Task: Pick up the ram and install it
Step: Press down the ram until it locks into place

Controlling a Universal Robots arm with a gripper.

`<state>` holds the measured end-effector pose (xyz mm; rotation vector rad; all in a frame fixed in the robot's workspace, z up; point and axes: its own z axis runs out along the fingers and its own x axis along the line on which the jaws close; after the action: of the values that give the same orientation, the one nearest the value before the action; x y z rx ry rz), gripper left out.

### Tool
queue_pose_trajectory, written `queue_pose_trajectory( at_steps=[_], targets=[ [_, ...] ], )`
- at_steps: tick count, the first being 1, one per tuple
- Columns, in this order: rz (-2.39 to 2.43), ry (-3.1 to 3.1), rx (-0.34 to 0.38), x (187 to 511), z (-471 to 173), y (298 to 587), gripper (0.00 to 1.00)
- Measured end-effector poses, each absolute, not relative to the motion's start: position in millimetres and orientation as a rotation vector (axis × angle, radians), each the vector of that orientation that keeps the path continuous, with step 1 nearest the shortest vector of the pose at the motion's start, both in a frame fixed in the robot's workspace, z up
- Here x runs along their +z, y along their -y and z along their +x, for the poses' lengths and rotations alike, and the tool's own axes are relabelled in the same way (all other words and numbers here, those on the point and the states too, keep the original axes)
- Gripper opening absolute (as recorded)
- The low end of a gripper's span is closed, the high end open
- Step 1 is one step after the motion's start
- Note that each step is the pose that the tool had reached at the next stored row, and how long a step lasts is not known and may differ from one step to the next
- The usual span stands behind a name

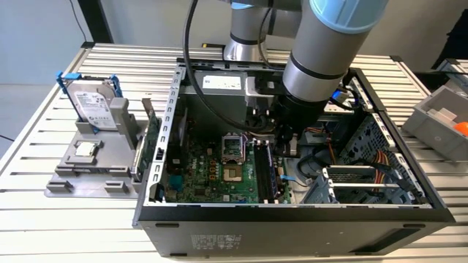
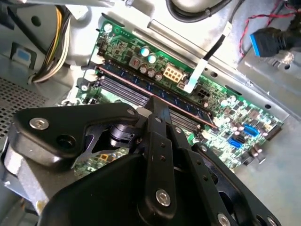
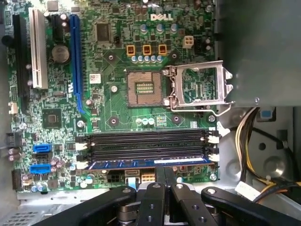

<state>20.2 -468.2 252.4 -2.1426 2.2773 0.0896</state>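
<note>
- One memory stick, the ram (image 3: 150,164), lies in the outermost of the four black motherboard slots (image 3: 148,143), low in the frame of the first wrist view; we read it as seated or nearly so, though we cannot confirm the latches (image 3: 214,158) are home.
- We have our gripper (image 3: 164,175) directly over the stick's midpoint, its fingers (image 3: 160,173) drawn together on the stick's upper edge, touching or just above it; whether they clamp it or merely press on it, we cannot tell.
- Its long axis runs across the first wrist view from left to right, parallel to the empty slots beside it and square to the line of our fingers.
- Seen in the second wrist view, the same blue stick (image 2: 155,92) slants from upper left toward centre right, passing right under the finger tip (image 2: 157,104).
- Centre frame in the exterior view, our arm (image 1: 321,60) reaches down into the open computer case (image 1: 292,213), the wrist above the slots to the right of the open CPU socket (image 1: 231,147).
- At that frame's left, a hard drive (image 1: 93,107) stands in a grey holder (image 1: 91,164) on the table, well apart from the work.
</note>
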Motion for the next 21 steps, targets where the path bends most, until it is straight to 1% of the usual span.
queue_pose_trajectory(
  at_steps=[4, 21],
  targets=[
    [-2.147, -2.274, 0.09, 252.0, 20.5, 468.2, 0.0],
    [-2.147, -2.275, 0.088, 221.9, 20.4, 468.2, 0.0]
  ],
)
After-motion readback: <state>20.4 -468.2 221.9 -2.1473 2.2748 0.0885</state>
